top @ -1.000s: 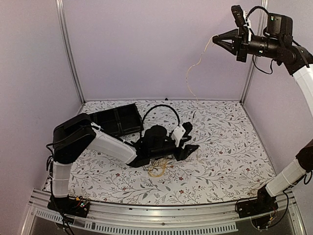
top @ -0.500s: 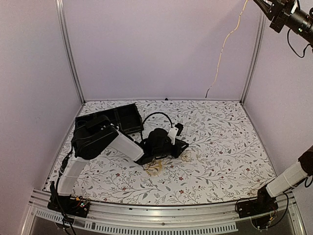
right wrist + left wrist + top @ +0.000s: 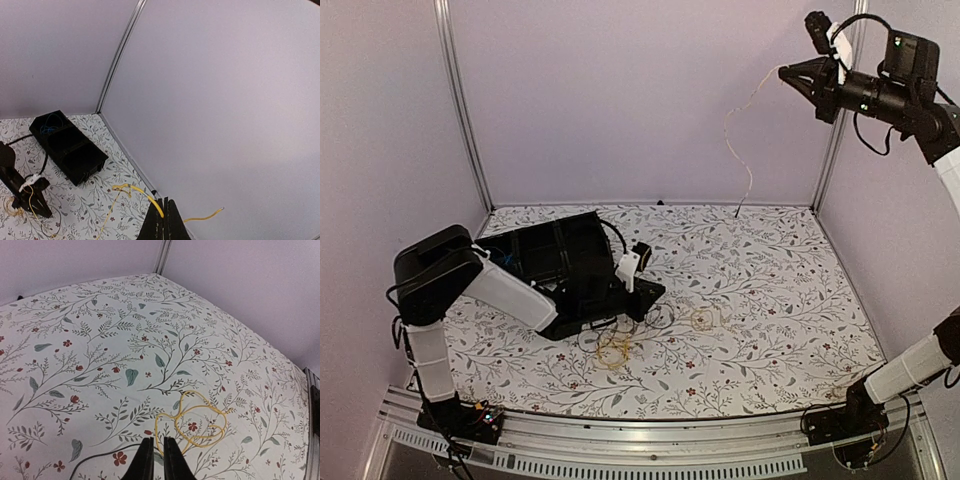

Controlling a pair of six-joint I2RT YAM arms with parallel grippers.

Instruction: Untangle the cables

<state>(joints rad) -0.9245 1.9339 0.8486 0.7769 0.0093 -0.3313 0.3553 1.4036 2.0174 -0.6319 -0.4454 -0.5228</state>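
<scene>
The cables lie in loose loops on the floral table (image 3: 770, 300): a yellow tangle (image 3: 615, 350), a dark loop (image 3: 660, 318) and a small yellow coil (image 3: 703, 318). My left gripper (image 3: 655, 292) sits low just behind them. In the left wrist view its jaws (image 3: 158, 442) stand almost together, and a strand of the yellow coil (image 3: 192, 422) runs into the slit between them; a dark cable (image 3: 100, 459) passes on the left. My right gripper (image 3: 790, 75) is high at the back right, shut on a pale yellow cable (image 3: 740, 150) that hangs free above the table; it shows too in the wrist view (image 3: 165, 212).
A black compartment tray (image 3: 555, 245) stands at the back left behind the left arm, and a blue cable (image 3: 49, 124) lies in it. Lilac walls close the back and sides. A metal rail (image 3: 620, 440) runs along the near edge.
My left gripper has closed and pulled back to the left, leaving the loops more spread out. The right arm swung up out of view and came back, the hanging cable swinging with it.
</scene>
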